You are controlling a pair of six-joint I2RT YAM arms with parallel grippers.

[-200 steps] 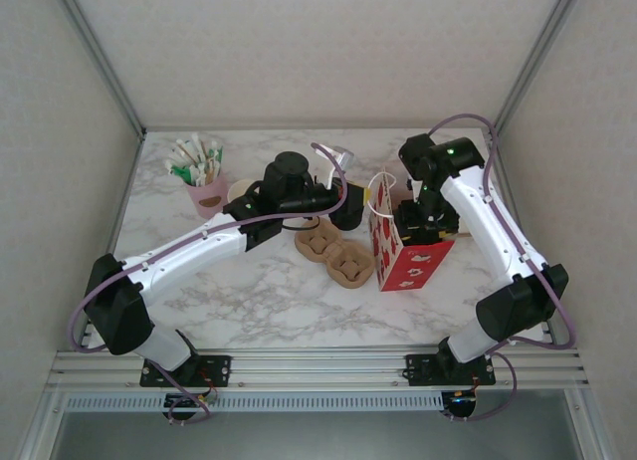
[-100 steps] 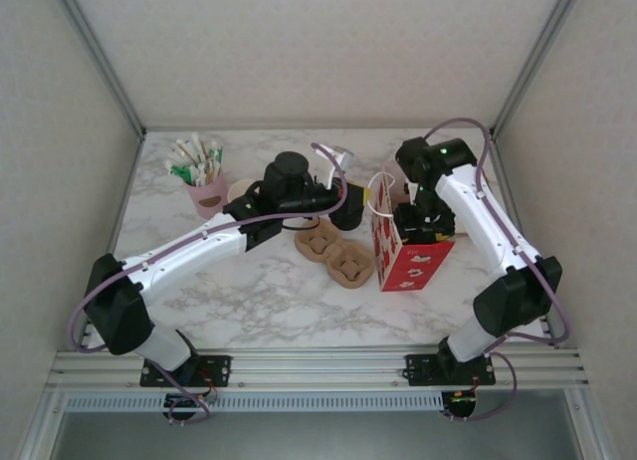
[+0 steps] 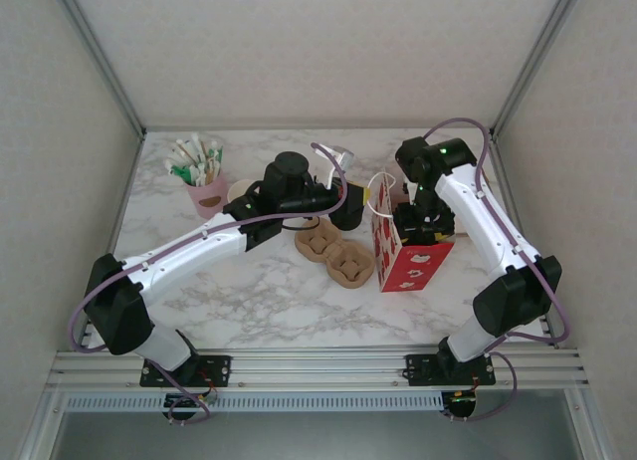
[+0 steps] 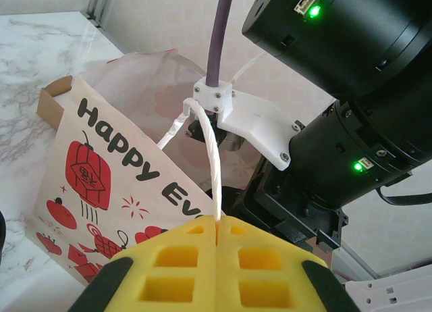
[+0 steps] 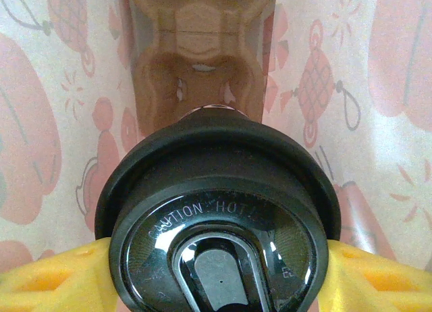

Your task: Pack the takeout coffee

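Inside the paper bag (image 4: 101,170), over the cardboard tray (image 5: 202,62): nearly packed.
Grips coffee cup (image 5: 219,224) in right gripper (image 5: 216,281), jaws wide around it; pinches bag's white handle (image 4: 212,163) in left gripper (image 4: 217,258), jaws shut. Probably left: seating, release.

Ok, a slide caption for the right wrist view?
Right jaws hold the takeout coffee inside the paper bag, above a cardboard cup carrier.
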